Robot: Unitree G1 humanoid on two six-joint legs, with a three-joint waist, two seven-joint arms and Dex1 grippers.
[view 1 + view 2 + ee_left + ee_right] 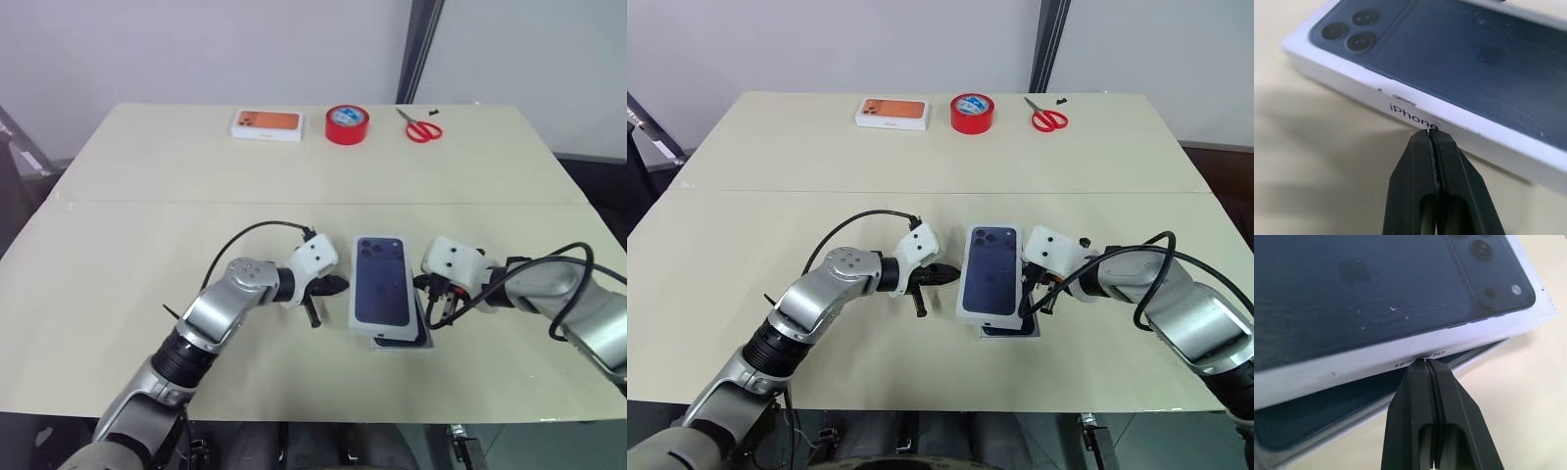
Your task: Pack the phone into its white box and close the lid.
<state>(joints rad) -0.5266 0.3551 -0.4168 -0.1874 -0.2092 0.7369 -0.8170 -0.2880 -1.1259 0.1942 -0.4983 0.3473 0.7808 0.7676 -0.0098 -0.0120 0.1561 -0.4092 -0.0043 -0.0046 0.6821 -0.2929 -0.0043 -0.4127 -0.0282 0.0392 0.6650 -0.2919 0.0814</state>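
The lid (pixel 382 279), white with a dark blue phone picture on top, lies slightly askew over the white box (pixel 1327 443) in the middle of the table. Under its raised edge the dark blue phone (pixel 1317 413) shows inside the box. My left gripper (pixel 1429 134) is shut, and its tips touch the lid's left side wall at the printed lettering. My right gripper (pixel 1425 363) is shut too, with its tips against the lid's right side wall just above the box. Neither gripper holds anything.
Along the table's far edge stand a white box with an orange phone picture (pixel 266 123), a red tape roll (pixel 347 124) and red scissors (pixel 422 128). A seam crosses the beige table (pixel 147 294) behind the grippers.
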